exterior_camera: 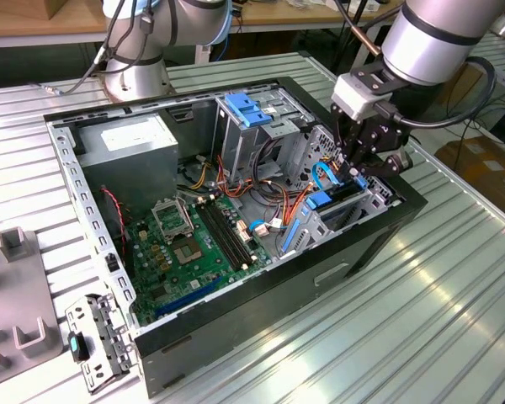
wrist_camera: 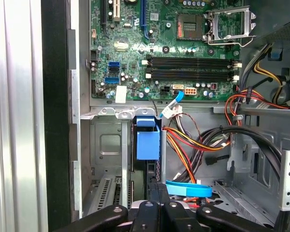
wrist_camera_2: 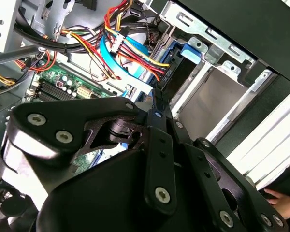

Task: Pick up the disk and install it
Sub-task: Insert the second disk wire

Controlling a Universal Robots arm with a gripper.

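Sitting upright in the drive bay at the case's right end in the exterior view, the disk (exterior_camera: 335, 200) appeared mid-insertion. The claw (exterior_camera: 359, 162) hovered just above it; whether it gripped the disk I could not tell. Seating it demands a straight downward push.

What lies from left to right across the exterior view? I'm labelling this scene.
Grey fixture block → detached bracket panel → motherboard → blue drive-cage latch → disk → end effector.
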